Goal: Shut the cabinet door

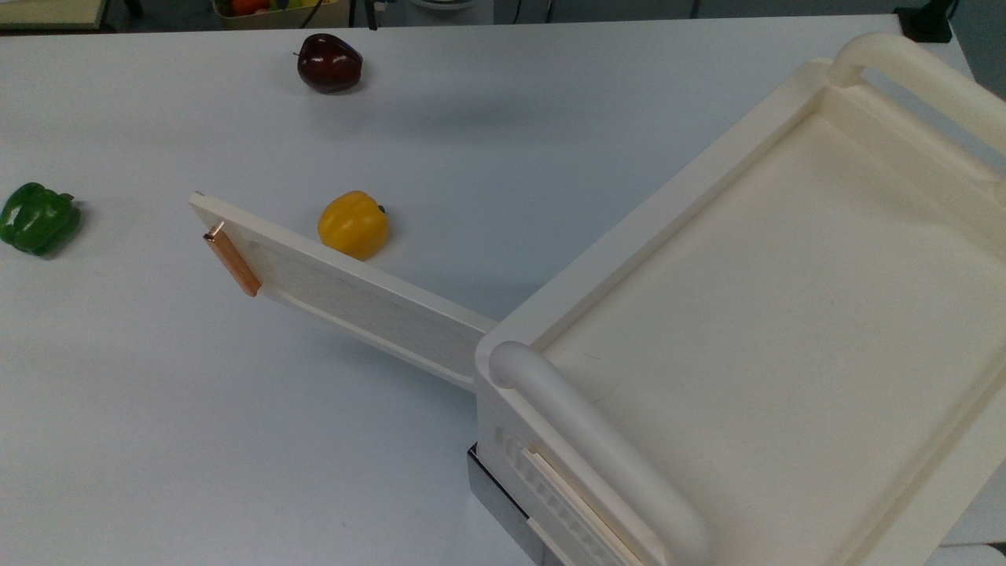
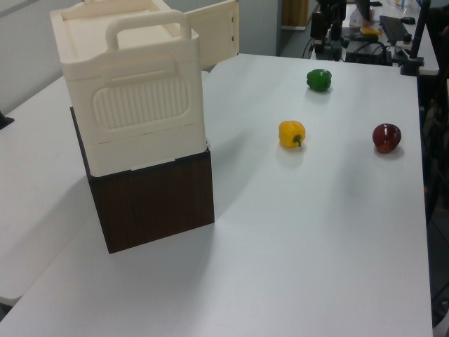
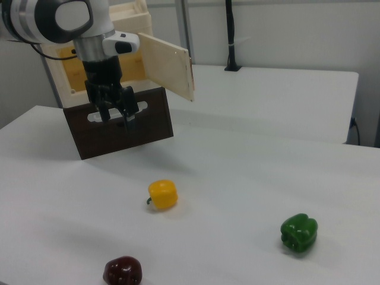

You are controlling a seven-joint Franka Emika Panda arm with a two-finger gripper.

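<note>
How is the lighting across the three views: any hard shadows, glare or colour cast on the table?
Top view: bluish cast on the table, only a faint shadow beside the yellow pepper. Left view: even light, a soft broad shadow on the table to the right of the cabinet, no glare. Right view: diffuse light, weak shadows under the green pepper and the door.

Two bell peppers, yellow (image 1: 353,224) and green (image 1: 38,218); one dark red, perhaps apple-like fruit (image 1: 329,62).

A cream cabinet door (image 1: 369,303) with a copper handle (image 1: 232,259), a yellow pepper (image 1: 354,225), a green pepper (image 1: 38,218), a dark red apple (image 1: 329,63), and a white table (image 1: 196,409).
</note>
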